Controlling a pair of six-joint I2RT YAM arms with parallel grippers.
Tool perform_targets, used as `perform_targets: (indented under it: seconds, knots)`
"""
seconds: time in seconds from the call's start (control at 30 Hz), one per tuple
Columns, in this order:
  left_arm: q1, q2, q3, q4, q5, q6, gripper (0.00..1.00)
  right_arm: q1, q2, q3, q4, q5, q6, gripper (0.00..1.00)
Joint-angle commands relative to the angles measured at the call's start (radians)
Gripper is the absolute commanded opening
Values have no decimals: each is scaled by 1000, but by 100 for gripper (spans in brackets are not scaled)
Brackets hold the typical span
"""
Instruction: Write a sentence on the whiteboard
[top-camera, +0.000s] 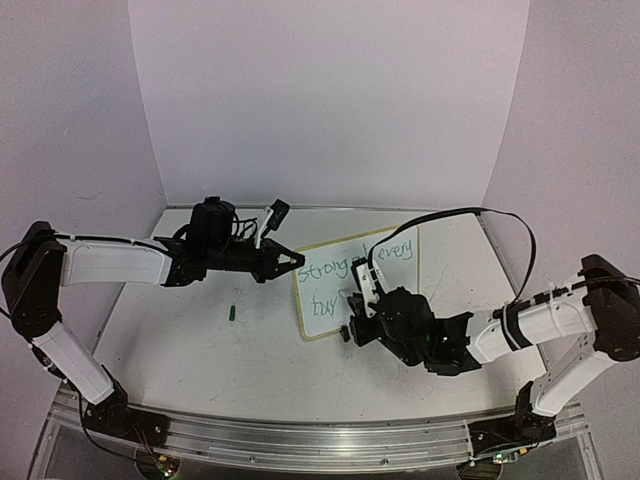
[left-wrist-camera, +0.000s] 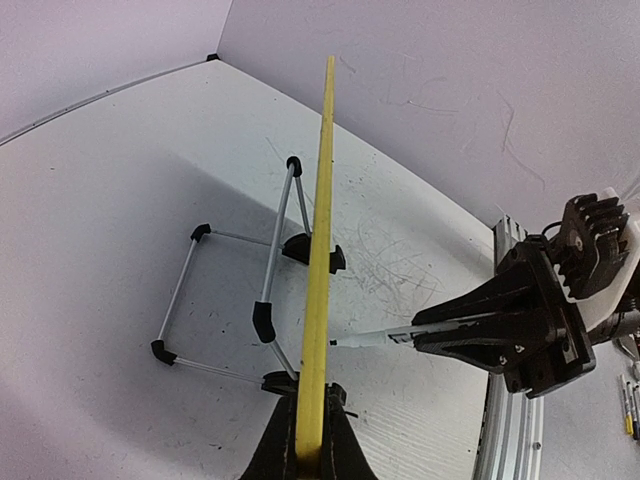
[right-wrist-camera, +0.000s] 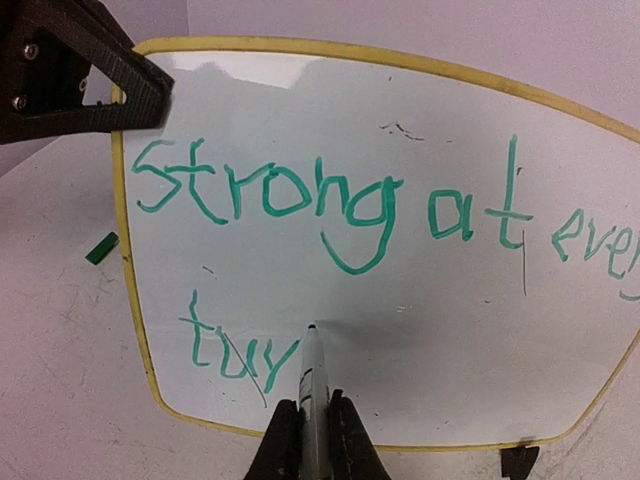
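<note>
The whiteboard (top-camera: 338, 290) stands tilted on the table, its yellow frame (left-wrist-camera: 322, 200) seen edge-on in the left wrist view. My left gripper (left-wrist-camera: 310, 440) is shut on that frame at the board's left edge (top-camera: 296, 261). The sentence (right-wrist-camera: 270, 190) is in green: "strong at ever" runs off the right of the right wrist view, with "tur" on the line below. My right gripper (right-wrist-camera: 312, 440) is shut on a grey marker (right-wrist-camera: 313, 375). The marker's tip rests at the board just right of "tur". The left wrist view shows the right gripper (left-wrist-camera: 470, 325) pointing the marker (left-wrist-camera: 372, 339) at the board's face.
A green marker cap (top-camera: 232, 312) lies on the table left of the board (right-wrist-camera: 101, 248). A wire easel stand (left-wrist-camera: 230, 290) props the board from behind. A black clip foot (right-wrist-camera: 518, 462) sits under its lower edge. Walls close in on three sides.
</note>
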Motion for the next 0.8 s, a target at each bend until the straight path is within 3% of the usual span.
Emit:
perform_targets:
  seconds: [0.0, 0.77]
  knots:
    - [3, -43, 36, 7, -31, 24, 0, -4, -5, -5, 30, -16, 6, 0]
    - [3, -45, 36, 7, -29, 24, 0, -10, 57, 40, 37, 13, -11, 0]
